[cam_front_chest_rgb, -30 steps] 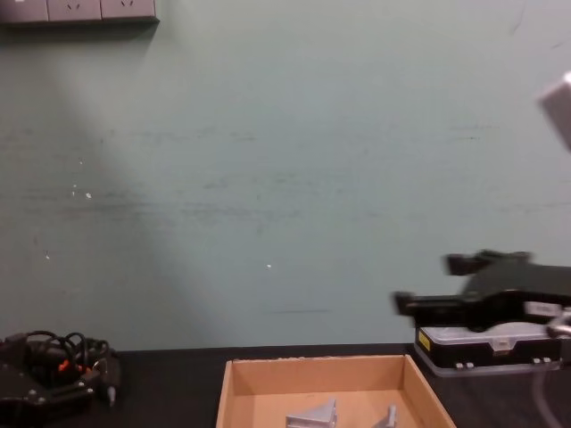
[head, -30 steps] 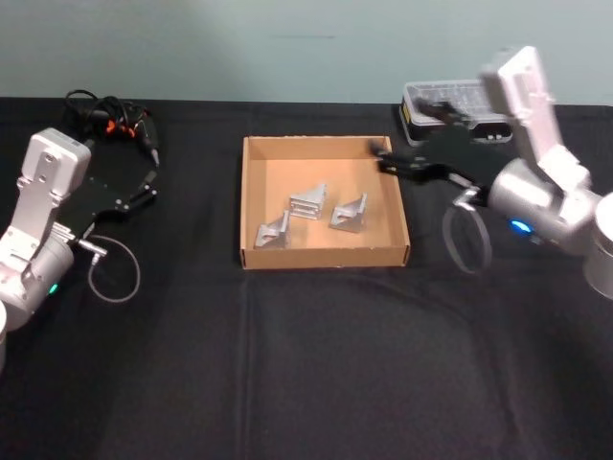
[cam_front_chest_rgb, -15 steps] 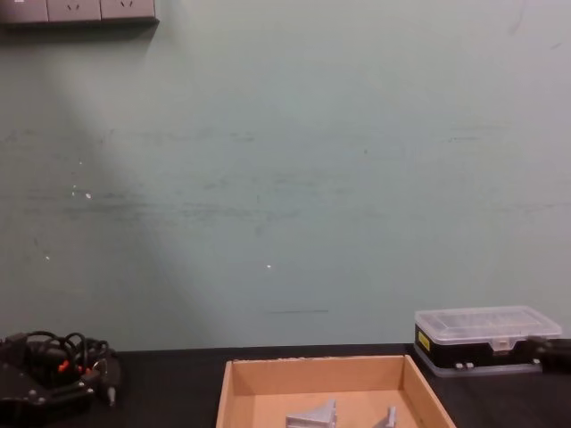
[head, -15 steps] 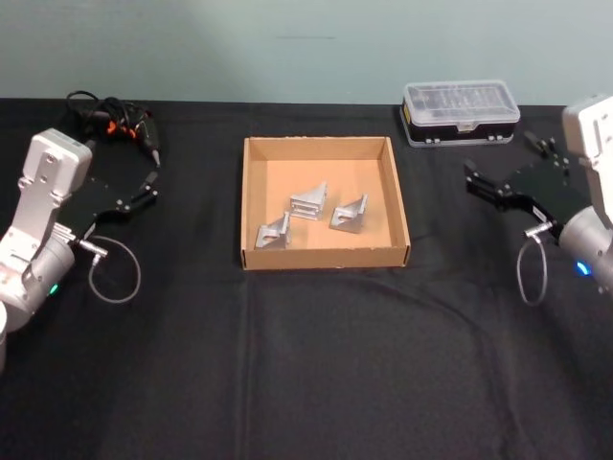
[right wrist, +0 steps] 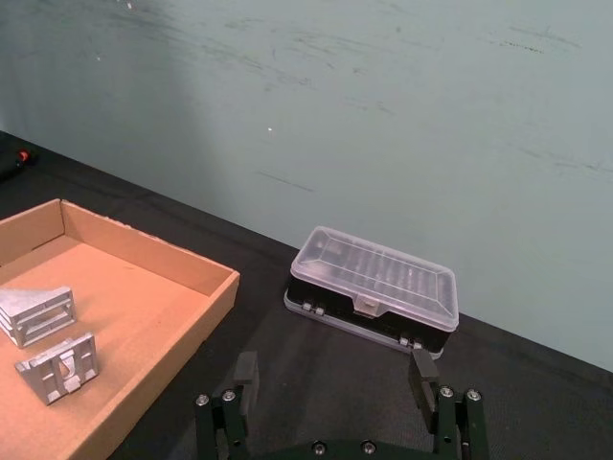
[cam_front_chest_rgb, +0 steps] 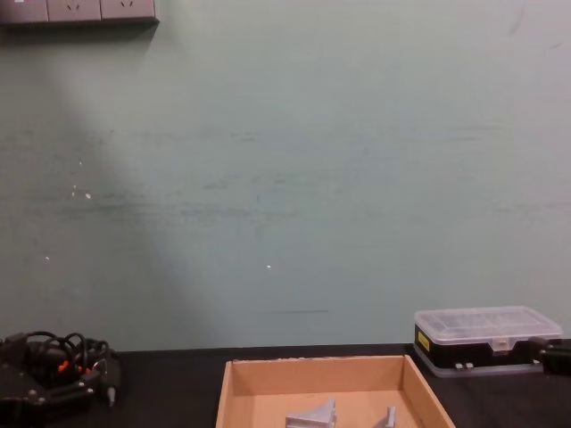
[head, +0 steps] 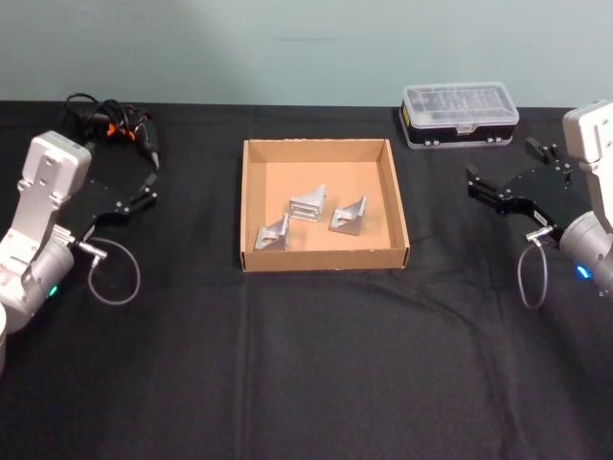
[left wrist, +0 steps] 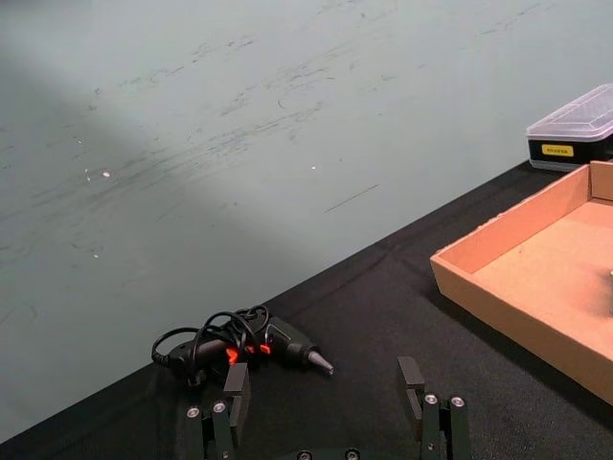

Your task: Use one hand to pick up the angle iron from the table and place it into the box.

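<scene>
Three silver angle irons lie inside the tan cardboard box at the middle of the black table: one near the centre, one to its right, one at the front left. Two of them also show in the right wrist view. My right gripper hovers open and empty to the right of the box, well clear of it; its fingers stand apart. My left gripper stays parked at the far left, open and empty.
A black case with a clear lid stands at the back right, just behind the right gripper. A hot glue gun with tangled cables lies at the back left near the left gripper. A teal wall closes off the table's far edge.
My right gripper has drawn back from above the box's rear right corner to the table's right side, empty. The three angle irons and the left arm have not moved.
</scene>
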{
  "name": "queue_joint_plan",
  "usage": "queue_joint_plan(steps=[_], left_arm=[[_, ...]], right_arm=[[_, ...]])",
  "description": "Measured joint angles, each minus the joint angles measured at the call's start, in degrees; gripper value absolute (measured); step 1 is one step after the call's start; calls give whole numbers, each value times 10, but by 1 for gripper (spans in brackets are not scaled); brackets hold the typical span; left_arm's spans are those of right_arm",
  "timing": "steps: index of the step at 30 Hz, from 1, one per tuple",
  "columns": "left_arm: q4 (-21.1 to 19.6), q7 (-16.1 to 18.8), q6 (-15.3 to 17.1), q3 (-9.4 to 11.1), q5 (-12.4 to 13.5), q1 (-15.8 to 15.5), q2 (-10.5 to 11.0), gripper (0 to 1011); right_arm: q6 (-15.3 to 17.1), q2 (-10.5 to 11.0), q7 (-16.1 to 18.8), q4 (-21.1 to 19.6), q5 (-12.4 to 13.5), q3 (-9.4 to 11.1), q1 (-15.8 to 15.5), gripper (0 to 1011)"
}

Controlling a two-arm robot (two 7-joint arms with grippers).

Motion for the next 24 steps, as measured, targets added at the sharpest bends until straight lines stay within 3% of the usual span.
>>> queue_joint_plan(steps=[24], left_arm=[[0, 0, 0, 0, 0, 0, 0, 1000]], right_arm=[[-1, 1, 1, -1, 0, -1, 1, 1000]])
